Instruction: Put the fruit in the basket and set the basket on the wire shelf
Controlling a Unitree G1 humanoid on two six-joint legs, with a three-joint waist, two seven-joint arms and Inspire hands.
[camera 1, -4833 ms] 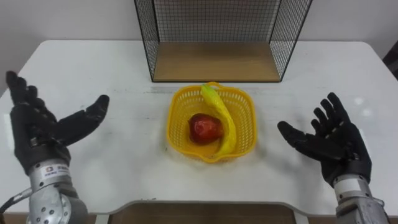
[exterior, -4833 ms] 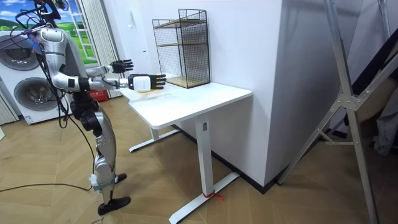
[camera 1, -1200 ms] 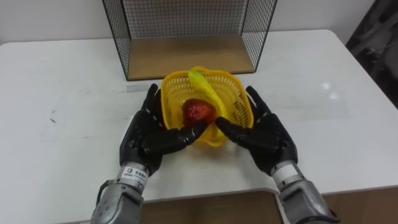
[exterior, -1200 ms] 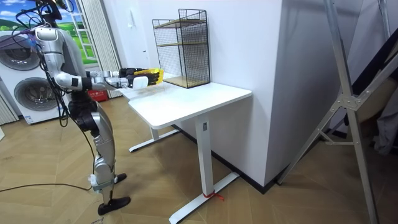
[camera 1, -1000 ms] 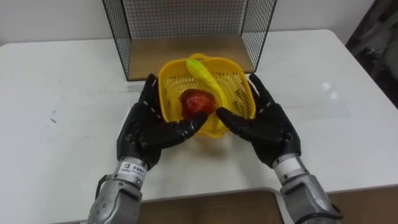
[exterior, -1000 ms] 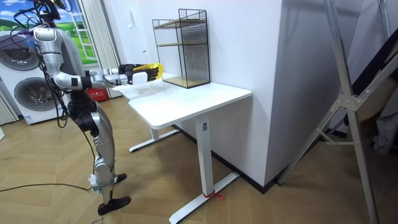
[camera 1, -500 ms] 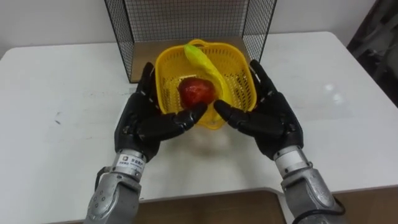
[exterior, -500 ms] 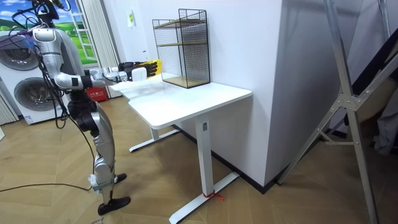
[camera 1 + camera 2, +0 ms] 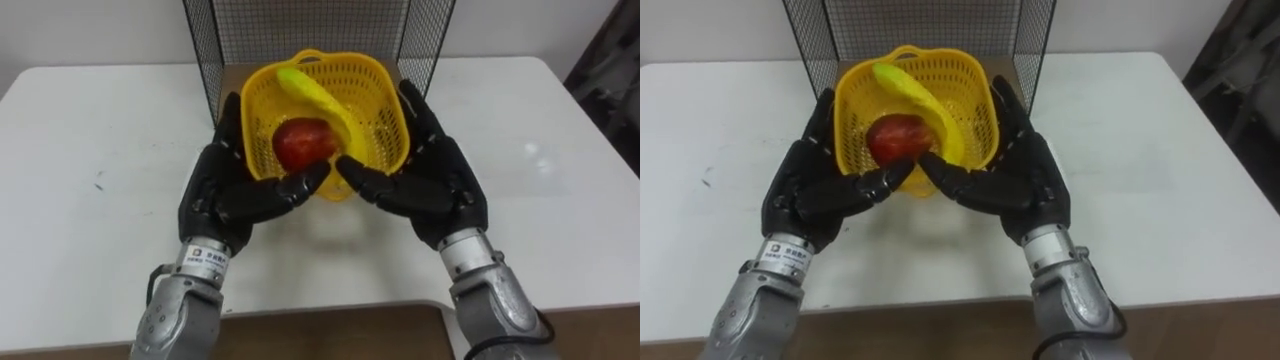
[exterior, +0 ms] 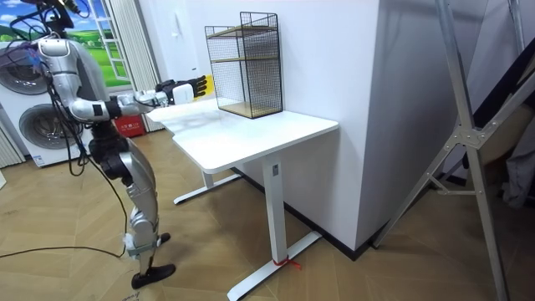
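Where the eye views begin at the left, a bare stretch of the white surface (image 9: 90,150) is seen, with a dark speck (image 9: 98,185) on it too small to be made out. Next, the left robot hand (image 9: 222,195) is laid against the left wall of the yellow basket (image 9: 378,120). Its fingers are stretched along the mesh and its thumb is reached in over the near edge, so the basket is pressed, not clenched. The forearm is cut off by the lower edge.

The basket is held clear of the surface between the two palms, and a soft shadow is cast below it. Inside, a red apple (image 9: 303,143) is lodged toward the near left, its lower part hidden by the thumbs. A banana (image 9: 318,95) is laid aslant from the far left rim toward the near right, its near end lost behind the right thumb. Part of the basket's near rim is covered by the thumbs.

The right robot hand (image 9: 437,190) is set likewise against the right wall, fingers straight and spread, thumb turned inward and nearly met by the other.

Behind the basket the wire shelf (image 9: 300,25) is seen, its top cut off by the upper edge and its bottom board almost wholly hidden. Whether the basket's far rim lies inside the shelf's front cannot be told.

In the room view the robot is stood at the end of the surface at the room view's left, both arms held out. The basket is shown as a small yellow patch between the hands, above the surface and close to the shelf.
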